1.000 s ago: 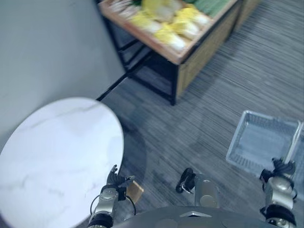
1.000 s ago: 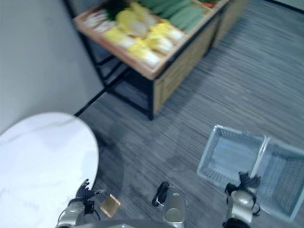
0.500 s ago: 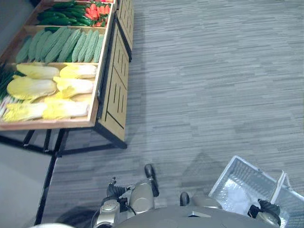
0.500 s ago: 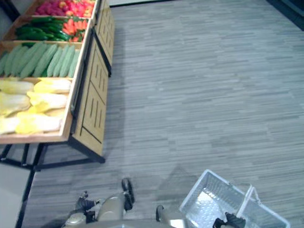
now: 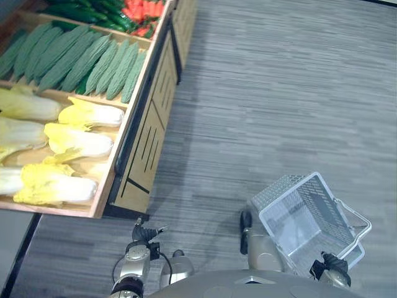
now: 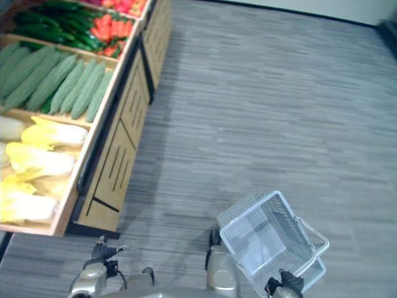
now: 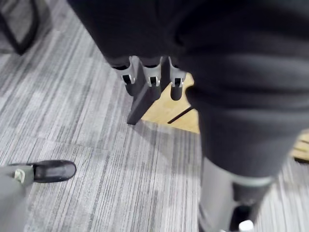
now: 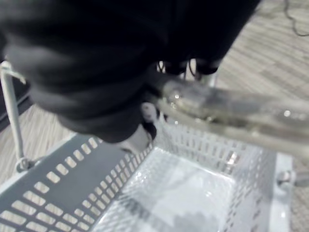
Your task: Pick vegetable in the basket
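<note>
A wooden stand (image 5: 147,139) at the left holds pale yellow cabbages (image 5: 84,143), ridged green gourds (image 5: 93,62) and red peppers (image 5: 141,9). An empty clear mesh basket (image 5: 304,223) hangs tilted at the lower right over the grey floor. My right hand (image 5: 334,266) is shut on its handle (image 8: 231,113), fingers curled round the bar in the right wrist view. My left hand (image 5: 144,236) hangs low near the stand's front corner, its fingers (image 7: 150,79) relaxed and holding nothing.
Dark green vegetables (image 6: 43,22) lie in the stand's far bins. The stand's black frame and slatted wooden side (image 6: 115,164) run along the left. Grey striped flooring (image 5: 279,93) stretches ahead and to the right.
The whole picture has shifted as the camera turned; the stand now fills the left side, closer. The basket sits lower and more tilted by my right hand.
</note>
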Available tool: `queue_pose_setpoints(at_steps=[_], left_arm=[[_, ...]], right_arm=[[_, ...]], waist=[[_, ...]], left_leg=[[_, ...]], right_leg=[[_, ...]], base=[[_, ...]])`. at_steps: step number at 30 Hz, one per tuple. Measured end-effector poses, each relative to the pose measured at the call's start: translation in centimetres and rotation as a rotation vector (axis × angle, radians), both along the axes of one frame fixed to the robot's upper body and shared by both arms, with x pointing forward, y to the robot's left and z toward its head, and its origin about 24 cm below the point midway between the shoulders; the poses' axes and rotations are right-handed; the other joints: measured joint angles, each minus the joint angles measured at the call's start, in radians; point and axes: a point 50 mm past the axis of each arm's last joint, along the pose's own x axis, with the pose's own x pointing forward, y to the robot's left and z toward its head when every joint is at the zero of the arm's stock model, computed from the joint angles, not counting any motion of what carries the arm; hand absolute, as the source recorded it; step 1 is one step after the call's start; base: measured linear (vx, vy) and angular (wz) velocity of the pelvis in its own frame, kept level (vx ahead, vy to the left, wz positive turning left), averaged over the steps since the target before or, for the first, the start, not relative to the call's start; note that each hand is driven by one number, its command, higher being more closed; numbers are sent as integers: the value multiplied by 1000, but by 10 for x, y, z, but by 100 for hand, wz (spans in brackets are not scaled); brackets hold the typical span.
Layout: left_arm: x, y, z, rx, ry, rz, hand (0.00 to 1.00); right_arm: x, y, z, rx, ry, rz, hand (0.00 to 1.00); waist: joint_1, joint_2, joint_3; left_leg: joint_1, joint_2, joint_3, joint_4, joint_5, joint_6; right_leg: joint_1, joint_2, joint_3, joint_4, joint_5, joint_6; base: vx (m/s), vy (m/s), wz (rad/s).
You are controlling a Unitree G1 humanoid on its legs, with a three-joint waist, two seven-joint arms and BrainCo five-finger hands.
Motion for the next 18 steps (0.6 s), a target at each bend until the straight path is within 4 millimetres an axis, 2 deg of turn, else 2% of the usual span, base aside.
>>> queue_pose_setpoints(at_steps=[1,2,4,5,6,7,8,10,11,12,13,14,15,17,18], left_arm=[[-11,-16,-8,-55,28,38,0],[-25,-23,-13,-86,57,85,0],[-44,-27,-18,-105,93,124,0],[-46,-27,-18,-106,95,129,0],[-47,-26,-18,-102,93,133,0],[-50,-24,-17,-99,94,139,0],[-49,-24,-17,-99,86,138,0],[-48,-21,-15,-89,74,130,0],[-47,-22,-15,-90,71,126,0],[-47,-23,-15,-92,70,120,0],[-47,-23,-15,-93,74,119,0],[-49,-22,-15,-91,78,120,0],[-52,-16,-15,-75,87,118,0],[-57,-9,-15,-58,102,119,0],[-60,-7,-16,-57,124,118,0]], right_arm=[[3,-6,3,-13,-14,-13,100],[6,-7,4,-19,-27,-18,100],[3,-10,5,-23,-17,-25,100],[4,-11,5,-24,-19,-21,100],[5,-11,6,-25,-20,-14,100],[8,-12,6,-32,-12,33,100],[9,-11,6,-31,-4,70,100],[23,-9,7,-30,-7,170,100],[29,-10,8,-30,-15,186,100],[39,-11,10,-44,-16,235,100],[45,-12,11,-47,-16,268,100],[45,-14,12,-50,-12,264,100],[43,-7,8,-18,-6,240,100],[44,-2,5,2,-11,228,100],[44,0,4,11,-5,224,100]], waist=[[6,45,1],[16,55,1],[22,81,-13],[21,82,-13],[23,81,-12],[31,78,-10],[43,70,-10],[69,60,-13],[76,60,-14],[81,60,-14],[82,62,-15],[85,51,-16],[96,24,-33],[95,-8,-38],[92,-14,-38]], left_leg=[[2,31,36,31,-3,13],[5,36,73,72,24,17],[-30,65,55,170,40,18],[-120,80,59,336,60,17],[-171,88,65,427,64,12],[-248,109,115,576,51,-2],[-276,110,177,618,36,-4],[-323,65,310,542,19,-6],[-332,47,340,487,23,-2],[-347,14,395,352,60,23],[-346,-14,453,209,150,48],[-335,-39,498,148,191,141],[-300,-104,478,69,218,158],[-295,-143,415,50,212,163],[-285,-161,361,49,196,167]], right_leg=[[-24,26,-26,126,-101,-25],[-37,17,-45,248,-195,-55],[3,4,-113,300,-272,-73],[58,-13,-180,294,-303,-81],[94,-19,-214,281,-308,-93],[174,-19,-284,229,-302,-118],[229,-20,-324,184,-292,-128],[300,-30,-397,112,-283,-126],[308,-33,-412,102,-282,-123],[332,-37,-452,81,-276,-113],[365,-40,-499,68,-274,-94],[393,-48,-529,66,-277,-74],[422,-70,-570,60,-253,-31],[438,-87,-583,89,-233,-7],[420,-117,-577,223,-223,7]], base=[[394,-390,81],[372,-367,76],[377,-359,103],[364,-340,139],[332,-312,155],[325,-263,117],[393,-235,105],[302,-102,75],[262,-7,76],[278,42,90],[347,68,114],[406,122,149],[364,108,123],[406,90,119],[353,62,124]])
